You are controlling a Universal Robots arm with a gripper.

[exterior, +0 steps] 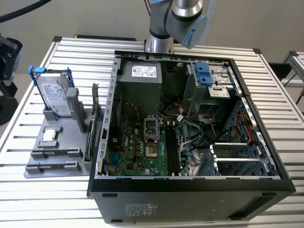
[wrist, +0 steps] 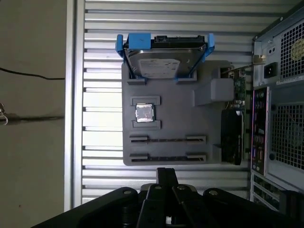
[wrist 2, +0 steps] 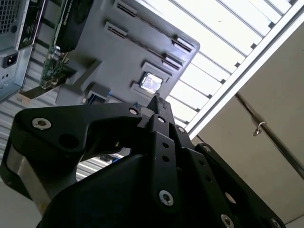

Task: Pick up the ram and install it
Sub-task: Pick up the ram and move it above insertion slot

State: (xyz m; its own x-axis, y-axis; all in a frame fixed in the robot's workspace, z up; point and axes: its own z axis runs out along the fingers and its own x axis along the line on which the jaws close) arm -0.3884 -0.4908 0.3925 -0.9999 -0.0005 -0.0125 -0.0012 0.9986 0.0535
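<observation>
Currently the claw [wrist: 166, 175] is clenched and grasps nothing, as both wrist views show. It hangs well above the slatted surface [wrist: 102, 47], nearest to the slotted edge of the grey holder [wrist: 180, 121].

Two parallel slots [wrist: 167, 156] cross that edge of the holder, and a narrow dark strip runs edge-on along each. The strip on the chip side is taken to be the ram [wrist: 167, 139], though it is too thin to confirm. Beyond the slots sit a square chip [wrist: 144, 113] and then a hard drive [wrist: 161, 61] in a blue frame [wrist: 134, 40]. An expansion card [wrist: 232, 137] stands at the holder's side, next to the open computer case [wrist: 280, 95].

Judgement: the pick-up step is in hand, and no grasp has been made. A grasp calls for a released claw with its jaws squared across the strip's thin faces. It also calls for a straight descent clear of the slot ends.
</observation>
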